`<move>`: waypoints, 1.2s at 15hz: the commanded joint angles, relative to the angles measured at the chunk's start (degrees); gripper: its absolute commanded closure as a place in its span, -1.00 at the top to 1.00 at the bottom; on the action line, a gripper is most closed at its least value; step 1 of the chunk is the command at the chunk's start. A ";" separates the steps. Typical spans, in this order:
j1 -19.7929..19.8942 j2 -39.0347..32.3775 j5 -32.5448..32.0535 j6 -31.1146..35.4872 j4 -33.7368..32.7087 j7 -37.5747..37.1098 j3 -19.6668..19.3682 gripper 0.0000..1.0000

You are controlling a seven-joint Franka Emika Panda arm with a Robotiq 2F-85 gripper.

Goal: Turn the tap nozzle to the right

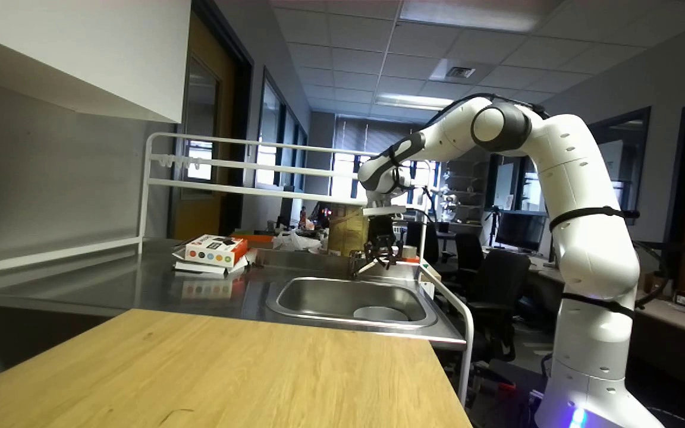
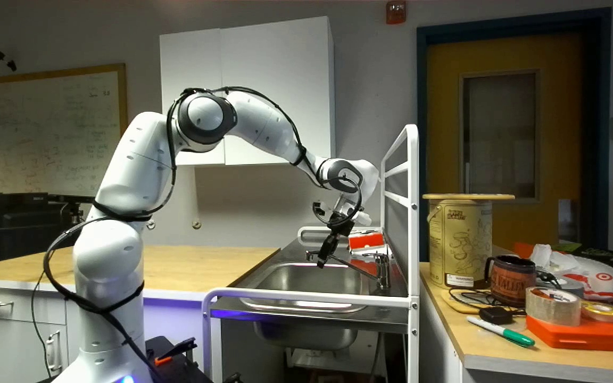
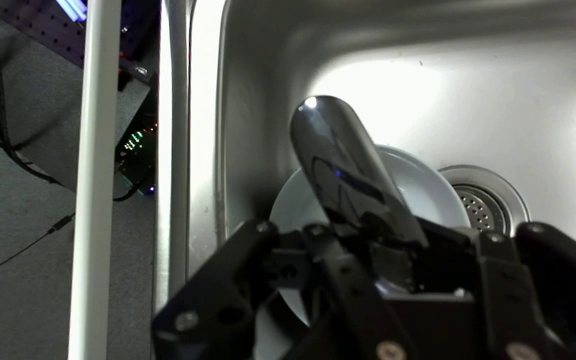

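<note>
The tap nozzle (image 3: 340, 155) is a shiny silvery spout that runs diagonally over the sink in the wrist view. In an exterior view the nozzle (image 2: 357, 267) slants from the tap body (image 2: 383, 271) out over the basin. My gripper (image 3: 390, 235) has its black fingers on both sides of the nozzle and looks shut on it. The exact contact is dark and partly hidden. My gripper also shows in both exterior views (image 1: 382, 260) (image 2: 324, 259), pointing down at the spout. The spout's base end is hidden by the gripper in the wrist view.
The steel sink (image 1: 280, 303) lies below, with a pale bowl (image 3: 433, 185) in it near the drain (image 3: 478, 205). A white rack rail (image 3: 90, 200) runs beside the sink, and upper rails (image 2: 410, 202) stand behind the tap. An opened box (image 1: 214, 249) lies on the steel counter.
</note>
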State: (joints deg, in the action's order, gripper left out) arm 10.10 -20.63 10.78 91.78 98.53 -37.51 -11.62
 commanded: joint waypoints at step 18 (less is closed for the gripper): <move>1.34 -0.61 -0.36 -1.79 -0.77 0.77 -1.90 -0.36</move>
State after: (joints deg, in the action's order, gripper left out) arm 11.10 -20.95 10.78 91.23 98.62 -37.23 -12.98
